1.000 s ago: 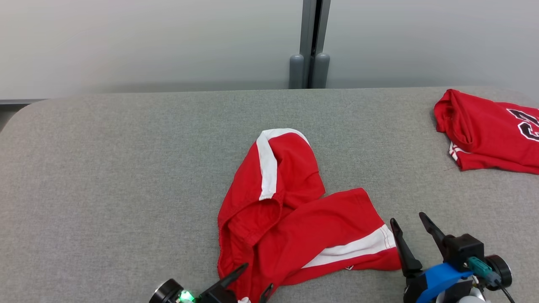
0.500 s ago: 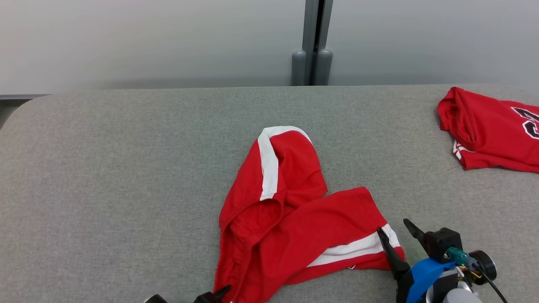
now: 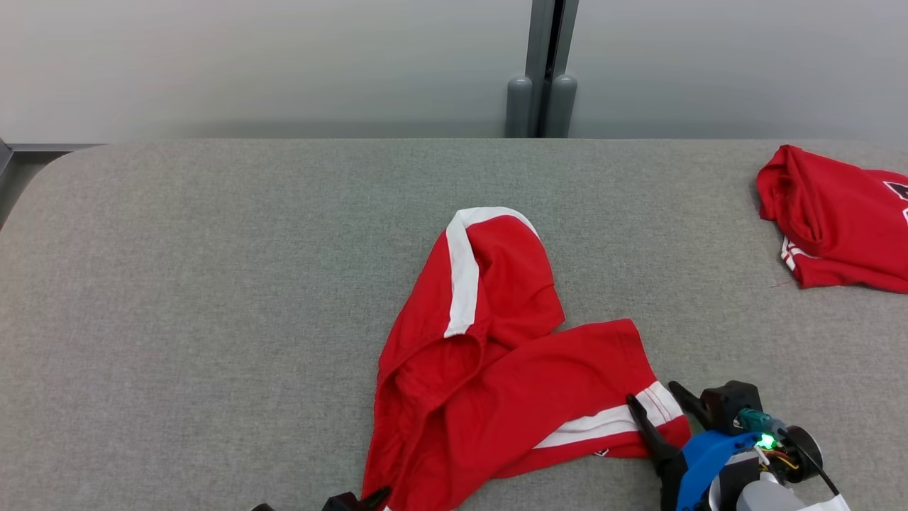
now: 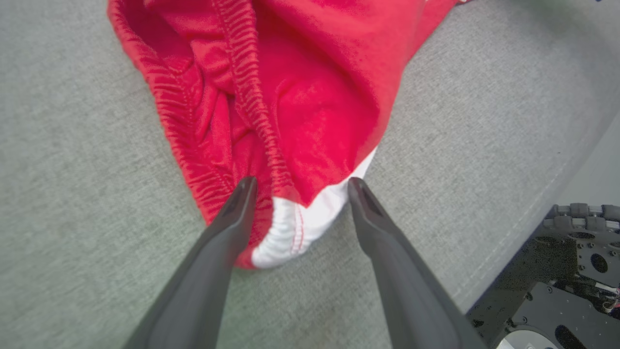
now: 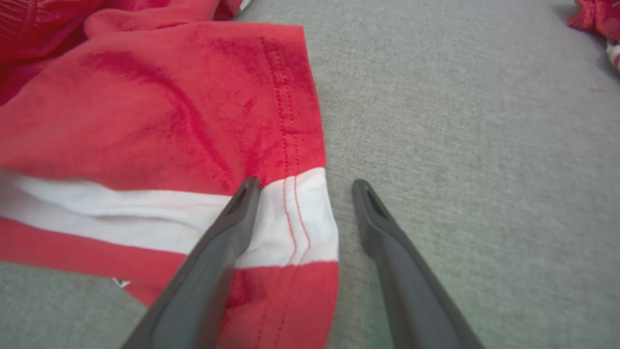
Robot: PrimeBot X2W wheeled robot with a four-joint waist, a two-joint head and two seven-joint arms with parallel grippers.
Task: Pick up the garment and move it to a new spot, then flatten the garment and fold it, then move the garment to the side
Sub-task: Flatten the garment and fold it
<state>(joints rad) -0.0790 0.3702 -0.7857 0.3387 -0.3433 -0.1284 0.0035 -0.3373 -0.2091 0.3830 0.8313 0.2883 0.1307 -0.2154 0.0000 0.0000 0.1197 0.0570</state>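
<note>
R hand [image 5: 305, 182] crept onto shorts [image 3: 496, 369] hem, L hand [image 4: 301, 180] at waistband; both spread.

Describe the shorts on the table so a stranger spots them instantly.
On the grey padded table, look to the middle of the near edge. The red shorts lie there crumpled in a V. Unlike the red jersey at the far right, they carry broad white side stripes and no dark lettering.

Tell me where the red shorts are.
In the head view, the shorts lie crumpled on the table, near its front edge, between the left gripper and right gripper.
</note>
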